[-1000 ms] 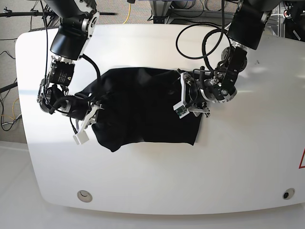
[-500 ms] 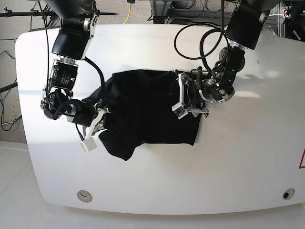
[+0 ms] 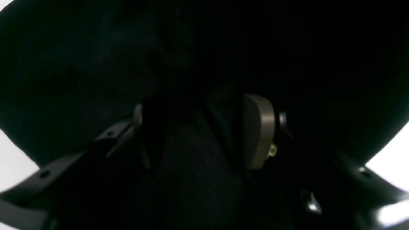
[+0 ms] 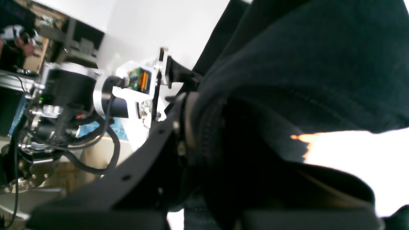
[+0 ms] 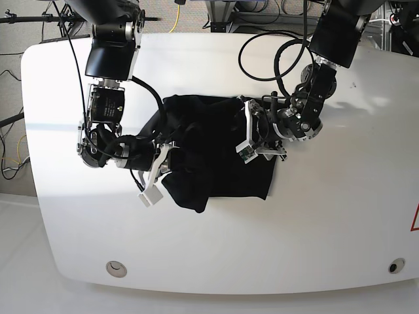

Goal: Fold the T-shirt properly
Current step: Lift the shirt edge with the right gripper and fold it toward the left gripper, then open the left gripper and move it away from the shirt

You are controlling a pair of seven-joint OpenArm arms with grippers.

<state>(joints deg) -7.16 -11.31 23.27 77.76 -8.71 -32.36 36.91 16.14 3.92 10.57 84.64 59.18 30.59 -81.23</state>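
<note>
The black T-shirt (image 5: pixel 219 163) lies bunched on the white table (image 5: pixel 327 216). My right gripper (image 5: pixel 171 160), on the left of the base view, is shut on the shirt's left edge and holds it lifted over the middle of the garment. In the right wrist view, dark cloth (image 4: pixel 303 48) fills the gap of that gripper (image 4: pixel 230 153). My left gripper (image 5: pixel 241 131) hovers over the shirt's right part. Seen from the left wrist, its fingers (image 3: pixel 258 131) stand apart, so this gripper (image 3: pixel 199 131) is open over black fabric (image 3: pixel 96 64). An orange bit shows at the shirt's edge in the right wrist view.
Black cables (image 5: pixel 268 59) loop above the table near the left arm. Two round holes (image 5: pixel 116 267) (image 5: pixel 393 265) sit near the table's front edge. A white camera mount (image 5: pixel 150 195) juts out beside the right gripper.
My right gripper has travelled to the right with the shirt's left edge, drawing it over the middle. The left gripper has stayed nearly still on the right side.
</note>
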